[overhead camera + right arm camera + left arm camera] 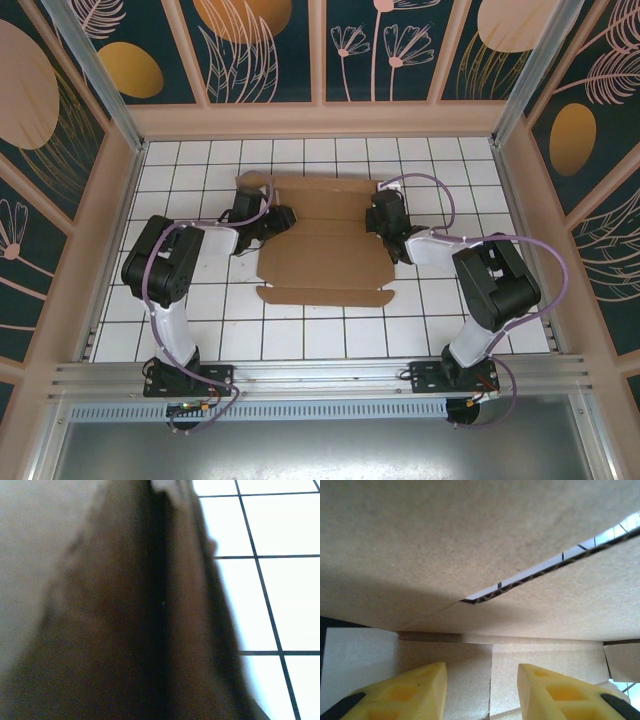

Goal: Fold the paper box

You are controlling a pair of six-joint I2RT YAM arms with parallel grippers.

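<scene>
Brown paper box [470,540] close up, slit showing white tiled table [607,535], left gripper [481,685] yellow fingers [415,692] apart at bottom edge

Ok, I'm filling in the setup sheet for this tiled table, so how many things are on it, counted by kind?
paper box: 1
robot arms: 2, the left arm and the right arm
Total: 3
</scene>
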